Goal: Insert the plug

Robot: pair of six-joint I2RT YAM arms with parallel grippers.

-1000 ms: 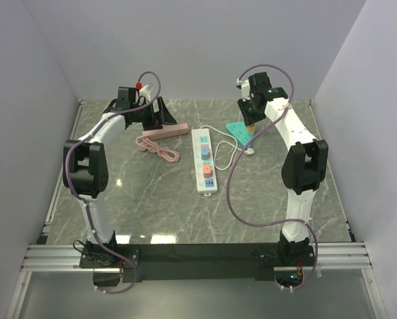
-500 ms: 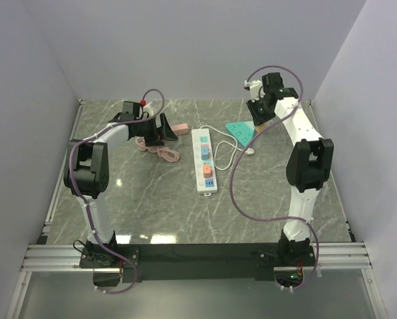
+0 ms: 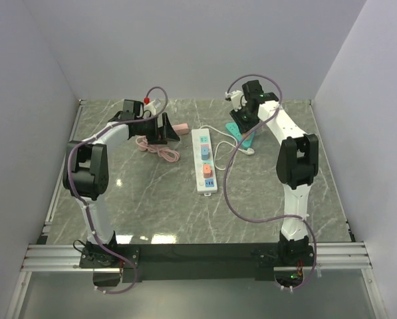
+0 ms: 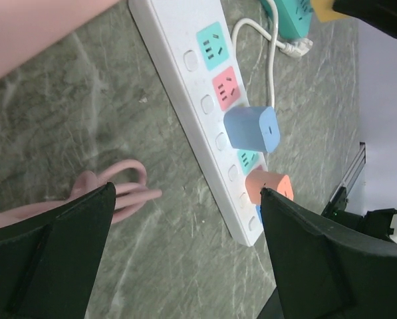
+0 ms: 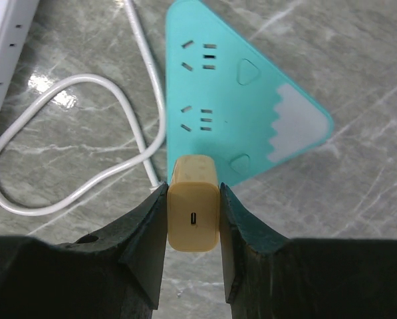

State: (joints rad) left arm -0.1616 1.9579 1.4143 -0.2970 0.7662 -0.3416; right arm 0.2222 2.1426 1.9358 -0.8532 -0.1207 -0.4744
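Note:
A tan plug (image 5: 193,212), a small charger block, sits between the jaws of my right gripper (image 5: 193,191), which is shut on it. It hangs just above the near edge of the teal triangular power strip (image 5: 231,100), whose sockets lie a little beyond it. From above, the right gripper (image 3: 242,111) is over the teal strip (image 3: 243,135) at the back of the table. My left gripper (image 4: 188,226) is open and empty, hovering over the coiled pink cable beside the white power strip (image 4: 185,40). In the top view the left gripper (image 3: 166,129) sits left of that strip (image 3: 205,159).
The white strip carries a blue adapter (image 4: 251,128) and an orange adapter (image 4: 270,186). Its white cable (image 5: 85,86) loops beside the teal strip. A pink power strip (image 3: 179,126) and its coiled pink cable (image 3: 159,150) lie under and near the left gripper.
The right arm shifted slightly left and toward the front, keeping the plug by the teal strip. The left gripper shifted slightly toward the front, staying open.

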